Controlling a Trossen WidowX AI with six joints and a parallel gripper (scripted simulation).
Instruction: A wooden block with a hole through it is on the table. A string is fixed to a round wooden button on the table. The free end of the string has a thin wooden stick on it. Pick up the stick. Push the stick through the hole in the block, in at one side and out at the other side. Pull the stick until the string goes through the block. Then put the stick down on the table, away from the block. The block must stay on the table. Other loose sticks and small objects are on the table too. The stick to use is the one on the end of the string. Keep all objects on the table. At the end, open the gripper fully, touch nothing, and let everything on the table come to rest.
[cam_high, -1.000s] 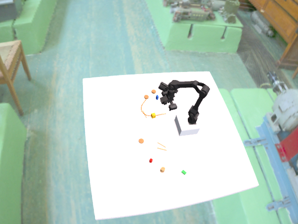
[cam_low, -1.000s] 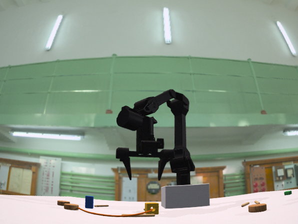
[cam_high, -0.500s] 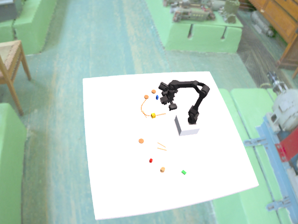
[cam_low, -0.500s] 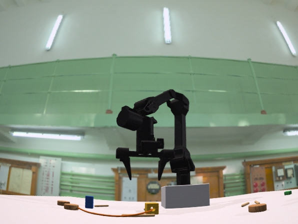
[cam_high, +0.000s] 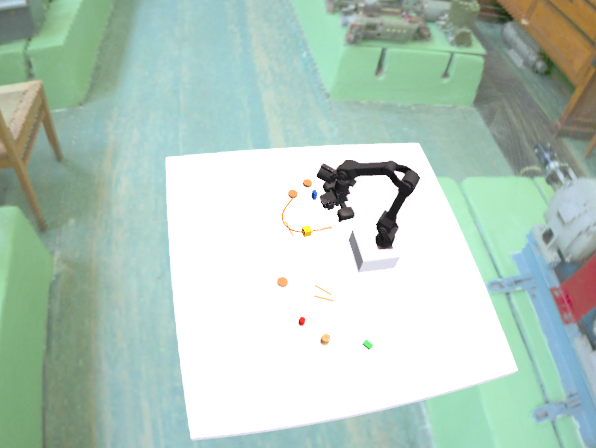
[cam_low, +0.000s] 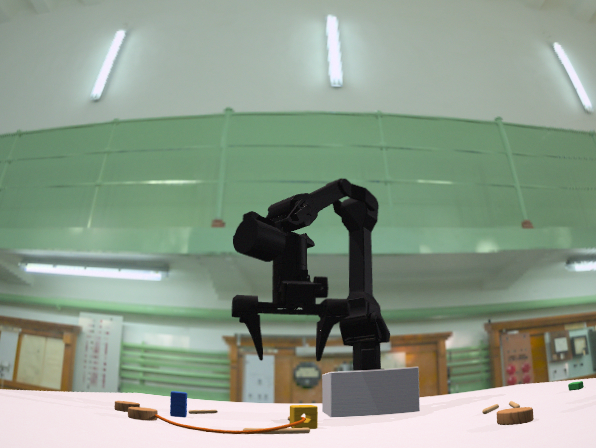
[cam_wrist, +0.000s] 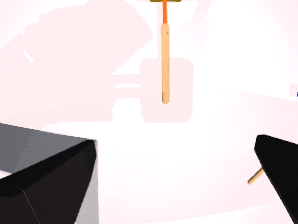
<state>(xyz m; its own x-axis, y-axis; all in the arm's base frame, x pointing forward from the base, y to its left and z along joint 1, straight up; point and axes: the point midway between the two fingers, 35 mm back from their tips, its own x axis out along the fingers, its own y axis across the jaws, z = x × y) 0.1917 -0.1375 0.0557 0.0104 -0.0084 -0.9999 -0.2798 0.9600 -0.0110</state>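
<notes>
Stick (cam_high: 325, 229) (cam_wrist: 165, 65) on the string's end (cam_high: 283, 215) (cam_low: 220, 430) (cam_wrist: 165, 12) lies on the white table (cam_high: 240, 350) (cam_low: 60, 417) (cam_wrist: 150, 200), beyond the yellow block (cam_high: 306, 231) (cam_low: 310, 410) (cam_wrist: 165, 1) the string threads. We note a wooden chair (cam_high: 19, 137) left on the blue-green floor (cam_high: 150, 75), machinery (cam_high: 575, 215) right. Above the table, we see the bent arm (cam_high: 370, 169) (cam_low: 361, 260) pointing its gripper (cam_high: 336, 207) (cam_low: 290, 359) (cam_wrist: 178, 147) down, fingers spread wide, nothing between.

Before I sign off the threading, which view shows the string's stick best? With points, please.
The wrist view: the stick (cam_high: 324, 229) (cam_wrist: 165, 65) shows whole, string (cam_high: 283, 215) (cam_low: 210, 430) (cam_wrist: 165, 12) at one end. The top view shows it tiny beyond the block (cam_high: 306, 231) (cam_low: 311, 424) (cam_wrist: 165, 1); in the exterior view I cannot make it out.
</notes>
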